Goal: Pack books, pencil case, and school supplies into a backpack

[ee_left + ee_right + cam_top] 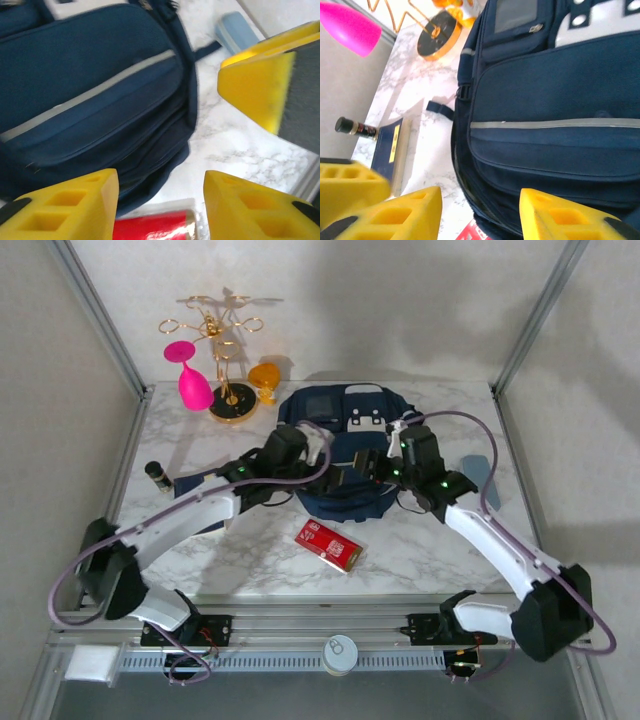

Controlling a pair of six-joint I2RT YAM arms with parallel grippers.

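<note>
The navy backpack (340, 420) lies flat mid-table, its pale stripe (90, 97) across the front pocket. My left gripper (338, 472) (160, 200) and right gripper (372, 475) (480, 215) hover side by side over its near edge, both open with nothing between the fingers. The flat red box (328, 544) (155, 227) (472, 232) rests on the marble just in front of the backpack. The navy booklet with a yellow label (390, 147) lies left of the backpack. The grey-blue pencil case (478, 480) (237, 32) lies to its right.
A short black cylinder (157, 472) (352, 127) stands at the left edge. A gold rack (230, 390) with a pink glass (190, 380) and an orange one (265, 378) stands at the back left. Bare marble (250, 560) stretches across the front.
</note>
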